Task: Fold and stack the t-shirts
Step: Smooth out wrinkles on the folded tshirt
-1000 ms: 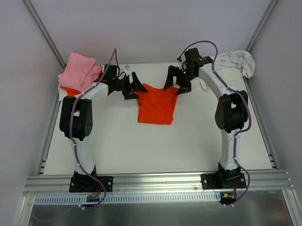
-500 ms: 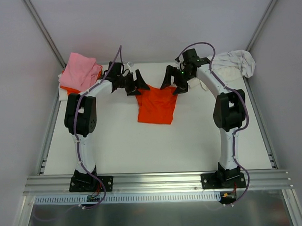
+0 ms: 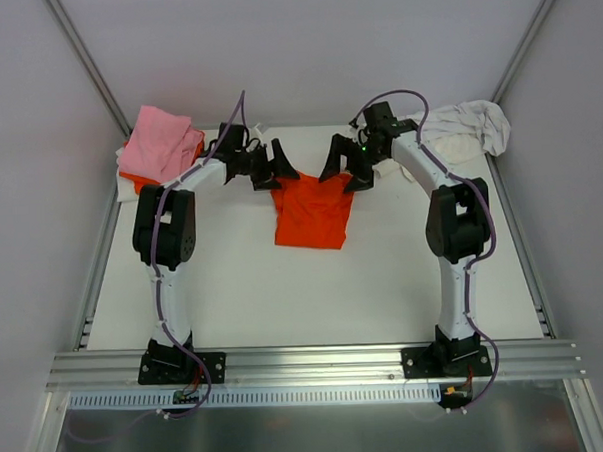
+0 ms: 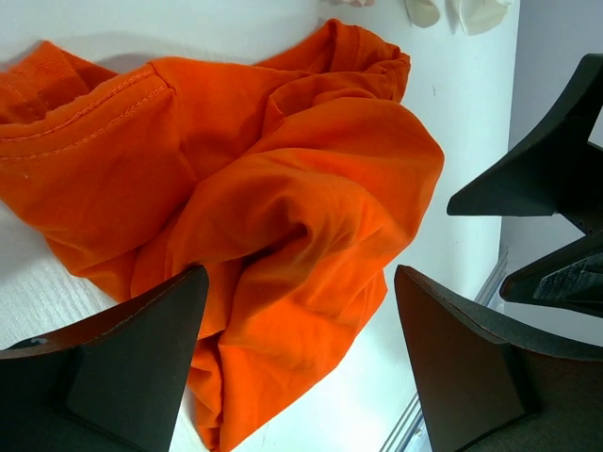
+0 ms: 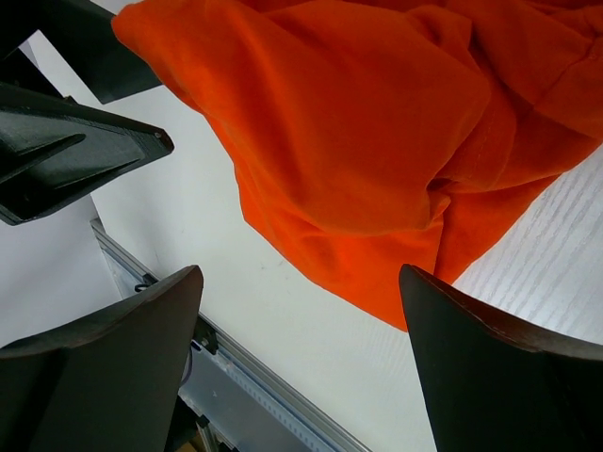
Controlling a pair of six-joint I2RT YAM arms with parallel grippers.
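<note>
We look down on a white desk (image 3: pixel 285 297) with two robot arms reaching away from us toward its far edge. An orange t-shirt (image 3: pixel 311 214) lies crumpled and partly folded near the middle of the far half of the desk. Its far edge sits between the two hands.

The left hand (image 3: pixel 276 170) hangs over the far left corner of this shirt. Its two dark fingers are spread wide and hold nothing. From the left wrist camera, loose orange folds and a stitched hem lie beneath and between the fingers. We cannot tell whether the fingertips touch the cloth.

The right hand (image 3: pixel 344 169) hangs over the far right corner of the same shirt. It is also spread wide and holds nothing. From the right wrist camera, the orange cloth fills the space above the fingers, with bare desk beside it.

The two hands face each other, near but apart.

At the far left corner, a pink t-shirt (image 3: pixel 163 142) rests on a second orange t-shirt (image 3: pixel 137 179). At the far right corner, a white t-shirt (image 3: pixel 467 127) lies in a loose heap, just behind the right arm.
</note>
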